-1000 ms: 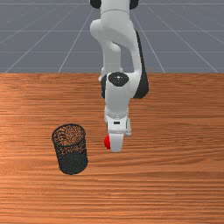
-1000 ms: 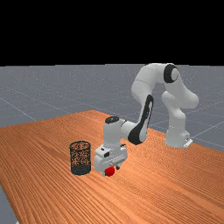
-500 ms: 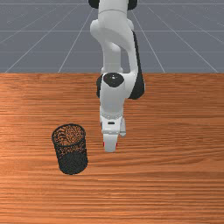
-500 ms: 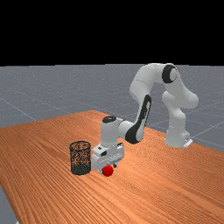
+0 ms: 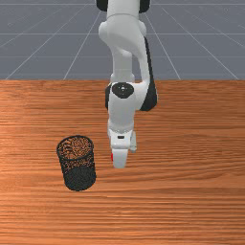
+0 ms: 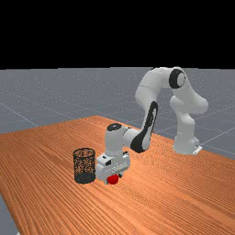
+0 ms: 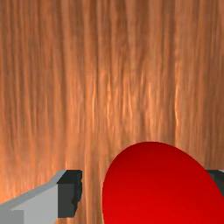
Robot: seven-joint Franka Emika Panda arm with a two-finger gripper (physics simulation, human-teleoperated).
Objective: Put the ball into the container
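Note:
In the far view my gripper (image 6: 114,178) is low over the table, its open fingers on either side of the red ball (image 6: 113,180). The wrist view has the ball (image 7: 157,188) between the fingers of the gripper (image 7: 145,188): bare wood separates it from one finger (image 7: 70,192), while it overlaps the edge of the other (image 7: 216,178). From the front, the hand hides most of the ball (image 5: 112,157), leaving a red sliver to the view's left of it. The black mesh container (image 5: 79,165) stands upright to the front view's left of the hand.
The wooden table (image 5: 191,191) extends around the hand and container. In the far view the container (image 6: 84,166) stands close to the hand, on the view's left, its rim higher than the fingertips.
Over the last second my hand has shifted to the front view's left. The ball has moved slightly the same way, and less of it shows beside the hand there. The container has stayed put.

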